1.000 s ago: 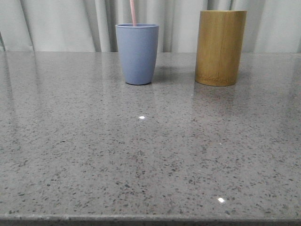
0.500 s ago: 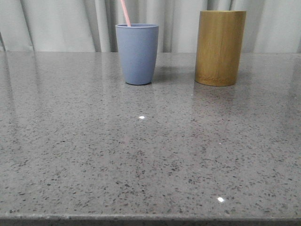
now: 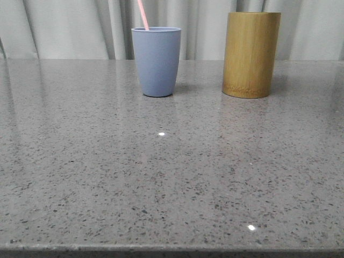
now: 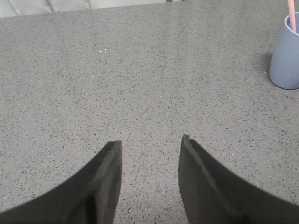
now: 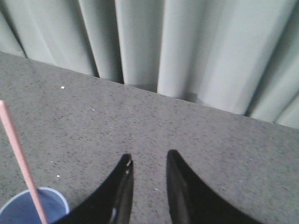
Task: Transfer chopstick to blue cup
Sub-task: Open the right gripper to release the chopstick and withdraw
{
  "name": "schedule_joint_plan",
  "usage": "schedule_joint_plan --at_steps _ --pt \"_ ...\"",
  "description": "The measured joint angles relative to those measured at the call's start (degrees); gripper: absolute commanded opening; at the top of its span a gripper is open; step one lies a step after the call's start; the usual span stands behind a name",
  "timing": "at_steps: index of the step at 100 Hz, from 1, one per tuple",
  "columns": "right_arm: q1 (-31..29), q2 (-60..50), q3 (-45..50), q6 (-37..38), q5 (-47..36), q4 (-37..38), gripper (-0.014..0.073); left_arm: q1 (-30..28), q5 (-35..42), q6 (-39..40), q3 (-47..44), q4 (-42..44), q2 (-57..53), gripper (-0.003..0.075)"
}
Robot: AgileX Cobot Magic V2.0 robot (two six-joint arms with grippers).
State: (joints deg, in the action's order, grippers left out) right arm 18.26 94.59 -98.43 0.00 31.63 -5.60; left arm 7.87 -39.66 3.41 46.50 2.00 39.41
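The blue cup stands upright at the back middle of the table. A pale pink chopstick stands inside it and leans to the left, its top cut off by the frame. The cup and chopstick also show in the left wrist view. The right wrist view shows the cup's rim from above with the chopstick rising out of it. My left gripper is open and empty over bare table. My right gripper is open and empty, above and beside the cup. Neither gripper shows in the front view.
A taller tan bamboo holder stands to the right of the blue cup. Pale curtains hang behind the table's far edge and also show in the right wrist view. The grey speckled table has its front edge at the bottom.
The chopstick in the blue cup has tipped from nearly upright to leaning left, then stayed there. Cup and holder have not moved.
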Motion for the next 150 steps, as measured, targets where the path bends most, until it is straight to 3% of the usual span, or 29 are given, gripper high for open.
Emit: schedule_joint_plan --at_steps 38,72,100,120,136,150 --pt "-7.4 -17.8 20.3 0.0 -2.7 0.6 0.0206 0.0 0.0 0.0 0.0 0.0 0.0 0.0282" --pt "-8.2 -35.1 38.6 0.0 -8.5 0.6 0.0205 0.0 0.0 0.0 0.0 0.0 0.0 0.0282" --pt "-8.2 -48.8 51.5 0.0 -12.4 0.6 0.0043 0.0 0.0 0.0 -0.1 0.0 0.0 0.0279" --pt "-8.2 -57.9 57.8 0.0 -12.6 0.6 -0.0111 0.0 0.0 0.0 -1.0 -0.4 -0.3 0.0129" --pt "-8.2 -64.5 62.0 0.0 -12.8 0.6 -0.0102 0.0 0.2 0.0 -2.5 -0.5 -2.2 -0.002" --pt "-8.2 -69.0 65.3 0.0 -12.8 0.6 -0.0102 0.0 1.0 0.0 -4.7 -0.5 -4.8 -0.0019"
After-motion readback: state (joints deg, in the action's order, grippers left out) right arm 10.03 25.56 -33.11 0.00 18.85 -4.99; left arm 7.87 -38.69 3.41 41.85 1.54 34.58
